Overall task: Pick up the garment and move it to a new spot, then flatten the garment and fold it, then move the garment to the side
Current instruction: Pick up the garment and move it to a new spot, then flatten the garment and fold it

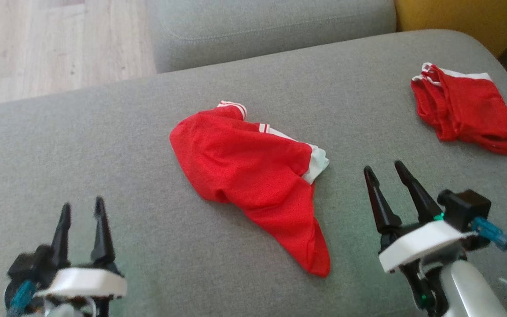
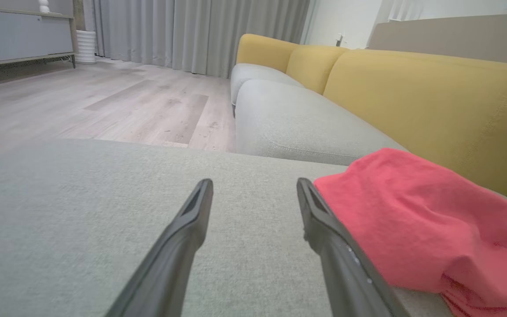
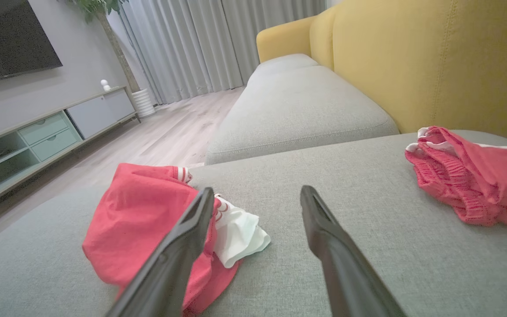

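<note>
**Desk:** Where are we on the task?

**Operator:** Early, by my reading. The red garment (image 1: 253, 180) lies bunched up with the grey sofa seat (image 1: 104, 132) under it. White trim pokes out on one side, and it is neither flattened nor folded. I can't tell whether it has had its move to a new spot. Flattening, folding and setting it aside are all left.

**Desk:** And the pincers?

**Operator:** My left pincer (image 1: 82, 202) hovers left of the garment, well apart from it. Its fingers are moderately spread with nothing between them. My right pincer (image 1: 383, 166) sits just right of the garment, near the white trim. It is spread about as far and is also empty, and I see no contact with the cloth.

**Desk:** Anything else nearby?

**Operator:** A second red garment (image 1: 467, 112) lies well to the right of the first, beyond my right pincer. I'm leaving that one alone.
</note>
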{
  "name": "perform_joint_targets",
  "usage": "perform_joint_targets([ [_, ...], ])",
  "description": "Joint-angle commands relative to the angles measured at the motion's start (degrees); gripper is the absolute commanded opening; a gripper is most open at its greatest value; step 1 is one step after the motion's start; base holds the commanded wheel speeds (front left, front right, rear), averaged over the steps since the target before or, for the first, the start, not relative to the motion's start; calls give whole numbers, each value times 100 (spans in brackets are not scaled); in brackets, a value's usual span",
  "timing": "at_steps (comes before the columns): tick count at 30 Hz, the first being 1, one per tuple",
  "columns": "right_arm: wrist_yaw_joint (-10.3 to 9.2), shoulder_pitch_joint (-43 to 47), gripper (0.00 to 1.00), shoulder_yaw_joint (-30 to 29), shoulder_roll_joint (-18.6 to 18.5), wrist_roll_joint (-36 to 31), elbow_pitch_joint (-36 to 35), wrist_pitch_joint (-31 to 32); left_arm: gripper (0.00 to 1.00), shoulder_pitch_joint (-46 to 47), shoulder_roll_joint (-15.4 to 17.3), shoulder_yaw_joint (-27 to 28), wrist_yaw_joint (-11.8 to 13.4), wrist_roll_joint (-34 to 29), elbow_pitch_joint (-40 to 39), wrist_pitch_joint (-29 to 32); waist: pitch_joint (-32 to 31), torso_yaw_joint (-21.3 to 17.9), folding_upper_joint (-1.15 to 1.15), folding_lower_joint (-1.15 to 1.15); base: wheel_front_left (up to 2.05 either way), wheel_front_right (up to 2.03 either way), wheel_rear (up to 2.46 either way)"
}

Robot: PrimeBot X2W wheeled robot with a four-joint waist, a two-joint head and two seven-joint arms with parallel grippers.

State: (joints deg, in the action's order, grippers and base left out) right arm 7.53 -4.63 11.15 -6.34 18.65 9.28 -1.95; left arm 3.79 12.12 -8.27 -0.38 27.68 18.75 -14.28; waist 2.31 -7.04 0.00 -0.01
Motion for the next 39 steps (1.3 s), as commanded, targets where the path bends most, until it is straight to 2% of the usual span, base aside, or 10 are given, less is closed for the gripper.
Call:
perform_joint_targets([
  [1,-4,-74,100,67,-52,1,-167,11,100,148,135,285,64,-19,-243,-61,-45,25,0,1,0,0,0],
  [8,-4,82,100,-36,-14,-8,-177,63,100,-204,161,416,243,11,-511,-42,-90,50,0,1,0,0,0],
  [15,-4,33,100,-20,11,-27,-241,82,100,-185,165,364,288,9,-662,11,3,61,0,1,0,0,0],
  [22,-4,-563,100,313,-147,268,-301,468,100,-40,168,307,271,19,-737,46,263,162,0,1,0,0,0],
  [27,-4,-1810,100,691,-552,695,-31,1353,100,213,167,203,212,-11,-846,73,730,404,0,1,0,0,0],
  [31,-4,-2897,100,1156,-958,995,500,2047,100,550,136,104,143,-39,-915,75,1172,764,0,1,0,0,0],
  [34,-4,-3534,100,1563,-1223,1241,947,2375,100,764,83,14,118,-79,-964,67,1445,1056,0,1,0,0,0],
  [39,-4,-4135,100,2377,-1540,1697,1582,2554,100,1008,-10,-114,46,-109,-888,40,1691,1450,0,1,0,0,0],
])
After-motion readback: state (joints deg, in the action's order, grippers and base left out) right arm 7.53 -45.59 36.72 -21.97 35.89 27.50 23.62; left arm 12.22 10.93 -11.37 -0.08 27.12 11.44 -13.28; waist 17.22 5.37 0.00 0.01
